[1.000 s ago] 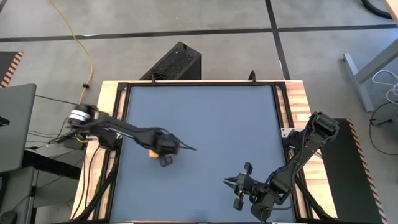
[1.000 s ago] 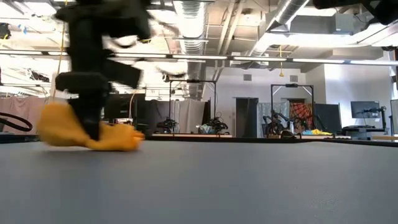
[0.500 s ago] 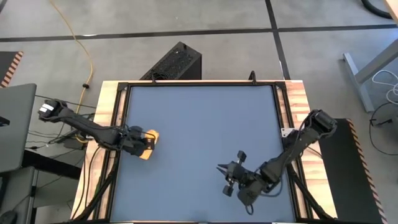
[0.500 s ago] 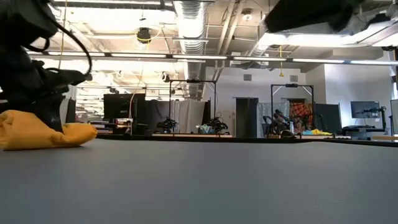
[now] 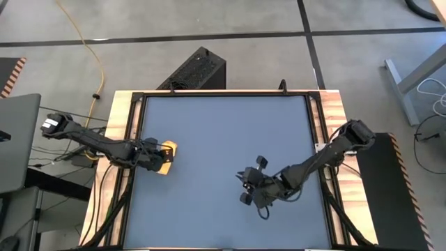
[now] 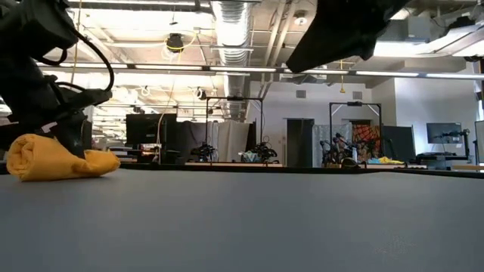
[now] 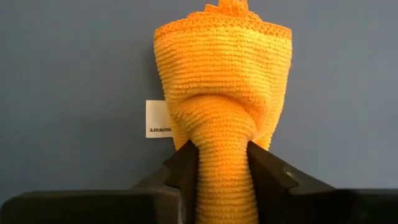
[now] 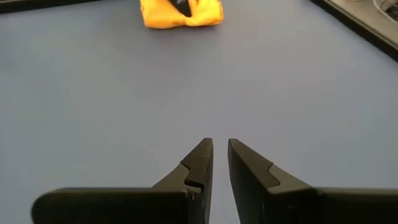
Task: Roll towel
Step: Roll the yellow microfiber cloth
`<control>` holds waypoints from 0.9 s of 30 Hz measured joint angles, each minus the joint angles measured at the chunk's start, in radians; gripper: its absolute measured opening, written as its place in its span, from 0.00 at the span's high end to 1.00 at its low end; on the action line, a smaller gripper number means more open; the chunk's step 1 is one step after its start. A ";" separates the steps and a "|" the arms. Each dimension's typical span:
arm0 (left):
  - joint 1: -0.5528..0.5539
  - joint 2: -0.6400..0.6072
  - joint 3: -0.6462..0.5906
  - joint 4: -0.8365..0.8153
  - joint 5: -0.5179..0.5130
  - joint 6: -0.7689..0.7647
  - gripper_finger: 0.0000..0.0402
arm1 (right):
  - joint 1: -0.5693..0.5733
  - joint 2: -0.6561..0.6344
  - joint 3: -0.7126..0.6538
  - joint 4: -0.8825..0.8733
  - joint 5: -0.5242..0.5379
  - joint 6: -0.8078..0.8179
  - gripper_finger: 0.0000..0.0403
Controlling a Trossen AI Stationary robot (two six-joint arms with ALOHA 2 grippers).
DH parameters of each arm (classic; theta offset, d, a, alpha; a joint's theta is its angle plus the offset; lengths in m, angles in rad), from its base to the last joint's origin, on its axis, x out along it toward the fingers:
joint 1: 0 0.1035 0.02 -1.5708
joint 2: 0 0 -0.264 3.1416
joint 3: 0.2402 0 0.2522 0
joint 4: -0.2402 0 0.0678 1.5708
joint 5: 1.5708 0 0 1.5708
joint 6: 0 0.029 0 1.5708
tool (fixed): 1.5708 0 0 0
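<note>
From my station, the left gripper (image 5: pixel 159 157) sits low at the left edge of the table (image 5: pixel 223 125), and I see its two fingers (image 7: pixel 186 165) pressed against either side of the towel (image 7: pixel 222 106), pinching a narrow waist into the bunched yellow cloth. The towel lies on the grey surface in a rolled lump, its white tag (image 7: pixel 158 119) sticking out flat on the mat at one side. Across the table, well apart from the towel, the right gripper (image 5: pixel 249 187) hovers over bare surface near the middle, pointed toward the towel. Its fingers (image 8: pixel 200 163) stand nearly together with only a thin slit between them, and they hold nothing.
</note>
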 joint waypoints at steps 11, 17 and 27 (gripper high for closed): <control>0.095 0.000 0.042 -0.007 -0.014 0.157 0.59 | -0.064 -0.002 0.000 0.002 -0.084 -0.073 0.81; 0.151 0.000 0.141 -0.045 -0.008 0.363 0.58 | -0.113 -0.044 0.000 0.002 -0.132 -0.112 0.81; 0.171 0.034 0.163 -0.082 0.031 0.531 0.58 | -0.143 -0.094 0.000 0.011 -0.132 -0.133 0.81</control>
